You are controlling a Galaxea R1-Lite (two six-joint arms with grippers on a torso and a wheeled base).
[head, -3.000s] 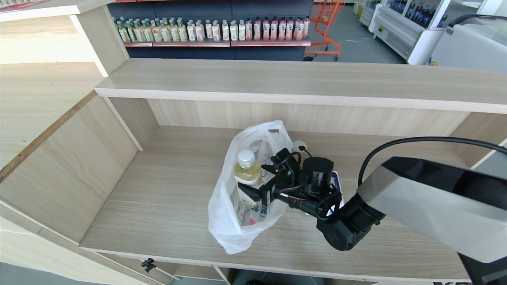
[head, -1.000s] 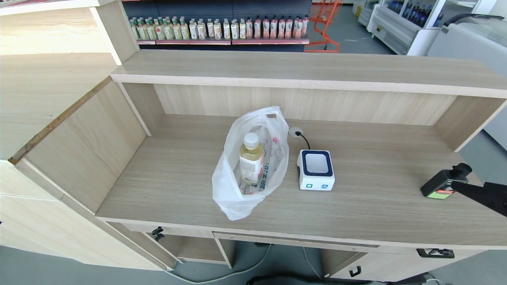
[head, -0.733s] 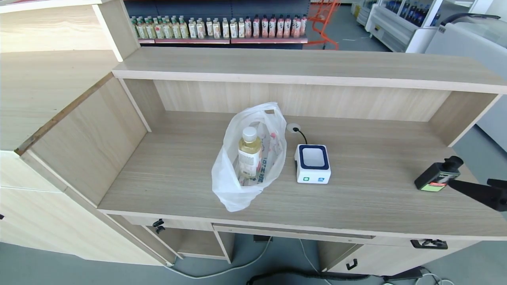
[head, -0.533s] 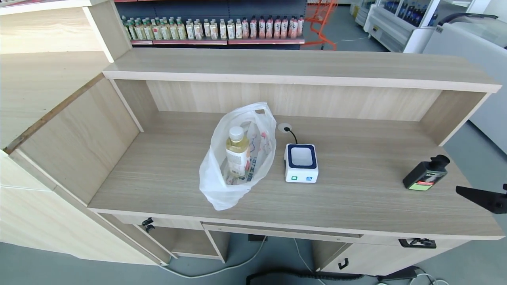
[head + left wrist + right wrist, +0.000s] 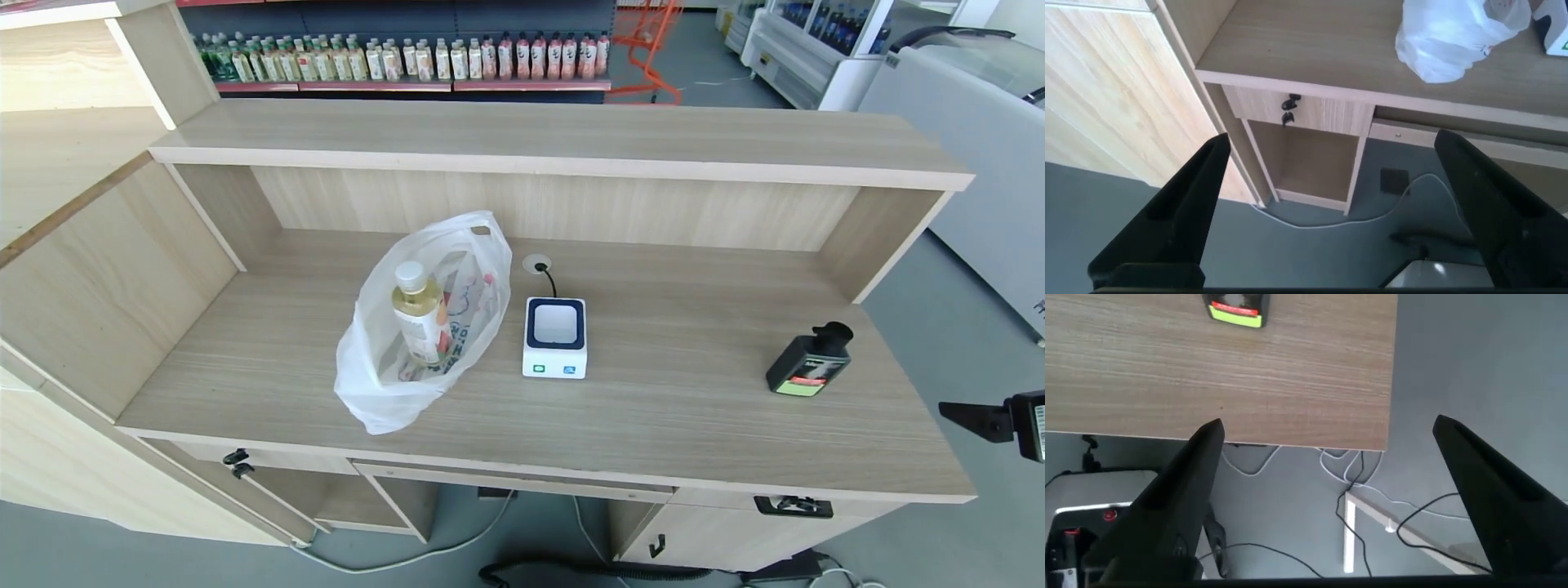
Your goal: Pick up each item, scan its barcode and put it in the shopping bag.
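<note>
The left gripper (image 5: pixel 1333 139) and right gripper (image 5: pixel 1328 423) are held wide open, empty, before the wooden counter (image 5: pixel 694 425). A black green-labelled bottle (image 5: pixel 808 359) is placed at its right end; a yellow tea bottle (image 5: pixel 416 314) is contained in the white plastic shopping bag (image 5: pixel 384 392).

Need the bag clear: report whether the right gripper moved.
Yes. The right gripper was over the shopping bag; now it is far right of it, beyond the black bottle.

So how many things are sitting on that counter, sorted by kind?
White shopping bag: 1
Bottles: 2 (yellow drink bottle inside the bag, black bottle out on the counter)
Barcode scanner: 1
Total: 4; the bag's other contents are too unclear to count.
</note>
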